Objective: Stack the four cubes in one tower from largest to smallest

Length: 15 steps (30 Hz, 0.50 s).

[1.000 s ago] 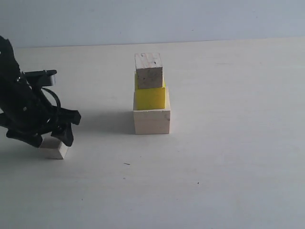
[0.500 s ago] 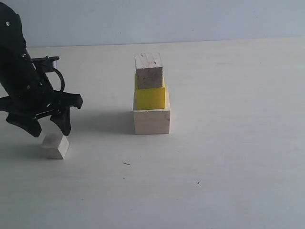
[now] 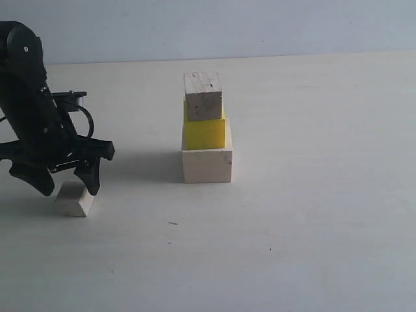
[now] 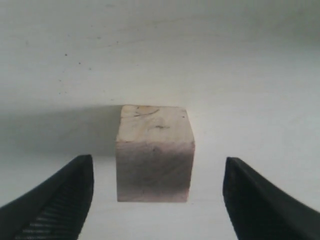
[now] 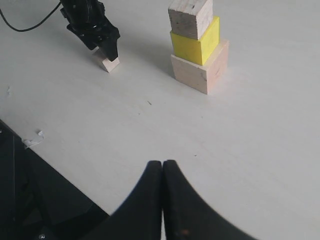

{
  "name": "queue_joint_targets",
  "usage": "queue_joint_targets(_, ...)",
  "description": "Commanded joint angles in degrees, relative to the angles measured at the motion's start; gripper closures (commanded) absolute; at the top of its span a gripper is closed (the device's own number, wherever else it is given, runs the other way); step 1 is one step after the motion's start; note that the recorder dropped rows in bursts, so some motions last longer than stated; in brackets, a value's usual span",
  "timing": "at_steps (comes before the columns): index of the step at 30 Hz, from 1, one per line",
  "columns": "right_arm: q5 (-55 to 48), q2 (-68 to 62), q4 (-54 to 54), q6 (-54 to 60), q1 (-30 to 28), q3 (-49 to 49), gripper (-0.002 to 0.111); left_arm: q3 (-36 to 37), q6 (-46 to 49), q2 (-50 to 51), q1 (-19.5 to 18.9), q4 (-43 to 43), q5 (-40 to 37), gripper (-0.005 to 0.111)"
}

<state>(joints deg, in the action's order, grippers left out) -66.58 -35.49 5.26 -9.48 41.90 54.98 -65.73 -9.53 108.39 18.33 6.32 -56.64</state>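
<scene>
The small cube (image 3: pixel 75 200) rests flat on the counter (image 3: pixel 312 195) at the left, well apart from the tower (image 3: pixel 205 140) and a little nearer than it. One vertical edge is turned slightly toward the near right. The left tool (image 3: pixel 69 184) hangs just above it, jaws spread wide.

The left wrist view adds what the exterior view cannot show. There is open counter between each jaw and the cube, neither jaw touches it, and a faint dark mark lies in the grain of its far side face.

The tower stands mid-counter. The large cube (image 3: pixel 207 166) is at the bottom, the yellow cube (image 3: pixel 205 134) sits on it, and the speckled medium cube (image 3: pixel 203 99) is on top. All three are upright, with the upper two set slightly left of centre.

Only the right wrist view shows the right tool (image 5: pixel 162 166). Its jaws are pressed together on nothing, over bare counter well apart from the tower.
</scene>
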Motion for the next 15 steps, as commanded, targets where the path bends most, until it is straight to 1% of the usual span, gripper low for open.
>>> queue_joint_targets(1,0.49,0.17,-0.10,0.50,0.11,-0.28,0.108,-0.43,0.78,0.10,0.43,-1.19,1.11,0.037)
queue_joint_targets(5,0.49,0.17,-0.10,0.50,0.11,-0.28,0.108,-0.43,1.26,0.10,0.70,-1.31,2.21,0.037)
queue_joint_targets(11,0.49,0.17,0.14,0.50,0.11,-0.28,0.108,-0.43,1.40,0.33,2.16,-1.31,4.06,0.037)
queue_joint_targets(15,0.38,0.17,0.13,0.50,0.11,-0.28,0.108,-0.43,1.40,0.87,2.29,-1.88,4.33,0.045)
